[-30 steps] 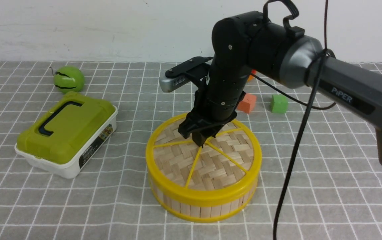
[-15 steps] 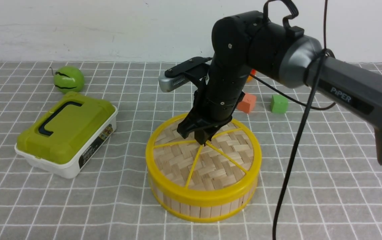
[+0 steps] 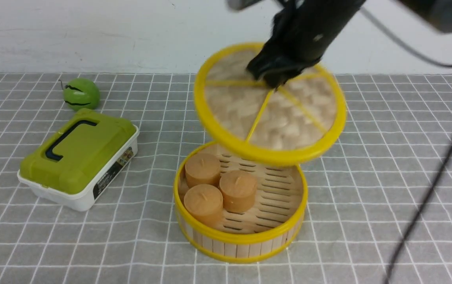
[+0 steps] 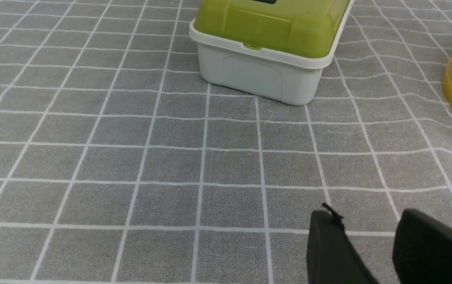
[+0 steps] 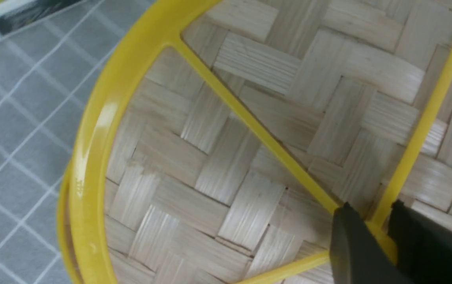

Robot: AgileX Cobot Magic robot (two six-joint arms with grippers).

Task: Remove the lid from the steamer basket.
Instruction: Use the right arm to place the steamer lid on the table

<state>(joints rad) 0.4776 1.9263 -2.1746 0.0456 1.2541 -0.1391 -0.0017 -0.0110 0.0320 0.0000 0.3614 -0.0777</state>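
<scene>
Right fingers (image 5: 352, 252) clench the tilted lid's (image 3: 273, 118) centre above the basket (image 3: 241, 238); left fingers (image 4: 328, 248) gape. The narrow pinch could slip, dropping it on the cakes (image 3: 238, 190).

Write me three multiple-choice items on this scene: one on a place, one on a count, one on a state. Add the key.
1. Where is the lid?
A. Seated on the steamer basket
B. In the air above the steamer basket, tilted
C. Lying inside the steamer basket

2. How many tan cylinders stand in the steamer basket?
A. Two
B. Three
C. Five

3. What is the right gripper doing?
A. Hanging open, clear of everything
B. Shut on the steamer basket's wall
C. Shut on the lid's centre

Key:
1 B: the front view shows the lid tilted, well clear of the steamer basket's rim.
2 B: three tan cylinders can be counted on the slatted floor.
3 C: the right wrist view shows the gripper pinching where the yellow spokes meet.
</scene>
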